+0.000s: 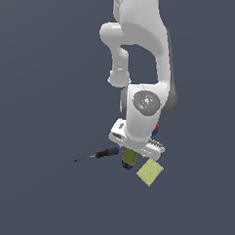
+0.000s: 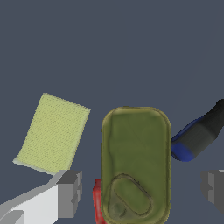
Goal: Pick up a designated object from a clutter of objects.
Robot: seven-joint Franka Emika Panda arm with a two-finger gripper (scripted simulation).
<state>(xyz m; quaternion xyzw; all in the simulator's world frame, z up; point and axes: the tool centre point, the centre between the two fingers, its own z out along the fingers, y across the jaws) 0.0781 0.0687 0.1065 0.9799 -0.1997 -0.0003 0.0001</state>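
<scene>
Item: oblong olive-topped tin [image 2: 135,164], centred between spread gripper [image 2: 142,188] fingers, beside pale yellow-green flat square [image 2: 52,133] and black-handled screwdriver [image 2: 199,133]. Contact probably not yet made. We advise descending straight, then closing across the narrow sides.

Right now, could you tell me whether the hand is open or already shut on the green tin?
Open. In the wrist view the hand has a finger on each side of the tin, with clear gaps between them and its sides.
</scene>
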